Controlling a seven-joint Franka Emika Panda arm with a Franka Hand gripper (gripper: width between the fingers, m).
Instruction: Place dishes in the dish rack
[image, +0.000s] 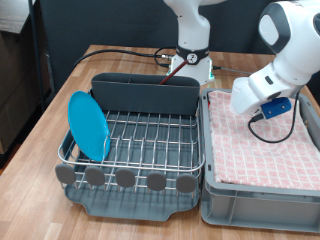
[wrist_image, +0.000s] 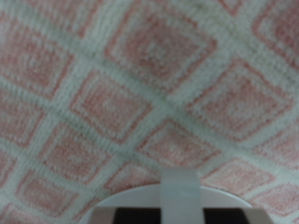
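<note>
We hold our end effector (image: 262, 108), its opening unreadable, over the pink checkered cloth (image: 262, 150); plate (image: 88, 126) racked.

Pink checkered cloth (wrist_image: 140, 93) fills nearly whole wrist view, close up and blurred. Pattern: pink squares set diagonally, nested lighter and darker pink, split by pale whitish bands crossing in diamond grid. Weave looks slightly textured. At one frame edge, pale rounded white object (wrist_image: 173, 199) pokes in, curved rim visible, dark patches inside; too blurred to identify. Claw fingertips not discernible. Cloth lies flat, no folds visible.
</note>
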